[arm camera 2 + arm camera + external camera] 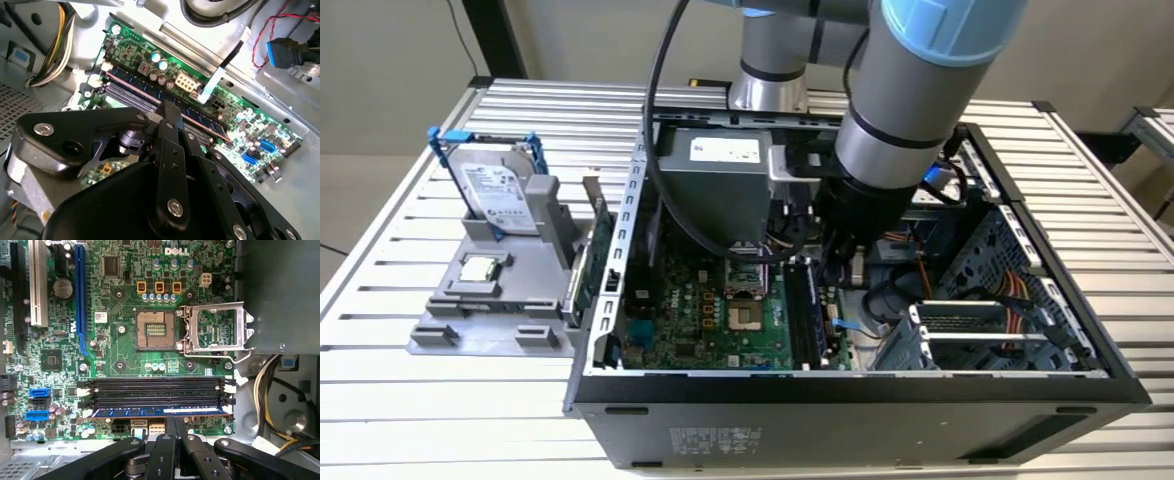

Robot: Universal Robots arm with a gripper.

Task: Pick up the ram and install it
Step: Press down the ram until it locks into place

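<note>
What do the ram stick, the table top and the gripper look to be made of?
The ram: blue-green circuit board, likely fibreglass laminate with a glossy coat; seen edge-on in its slot.
The table top: ribbed silver slats with a dull sheen, probably extruded aluminium.
The gripper: matte black rigid links joined by bright screws; painted or anodised metal or hard plastic, which one I cannot tell.

The arm (pixel 907 110) reaches steeply downward, its gripper (pixel 175 426) with fingers (pixel 171 427) pressed close together.
</note>
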